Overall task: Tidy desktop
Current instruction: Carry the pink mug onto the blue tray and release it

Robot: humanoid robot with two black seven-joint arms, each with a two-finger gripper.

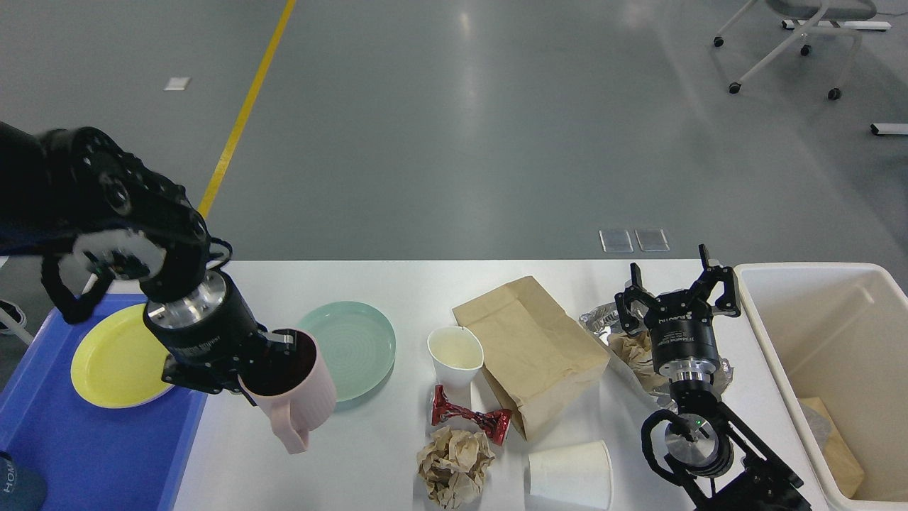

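Now the big white desktop (pixel 397 280) is looking messy. My left pincer (pixel 273 365) is gripping a pink mug (pixel 298 390), with bare table just below it. My right pincer (pixel 677 287) is sitting with fingers spread, beside the white bin (pixel 780 341).

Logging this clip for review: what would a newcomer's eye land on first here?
The left claw holds a pink mug by its rim above the desktop, beside a blue tray holding a yellow plate. Mid-table lies litter around a brown paper bag; the right claw stands open near a cream bin.

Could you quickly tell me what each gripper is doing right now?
Left gripper: shut on the pink mug, lifted off the desktop.
Right gripper: open, empty.
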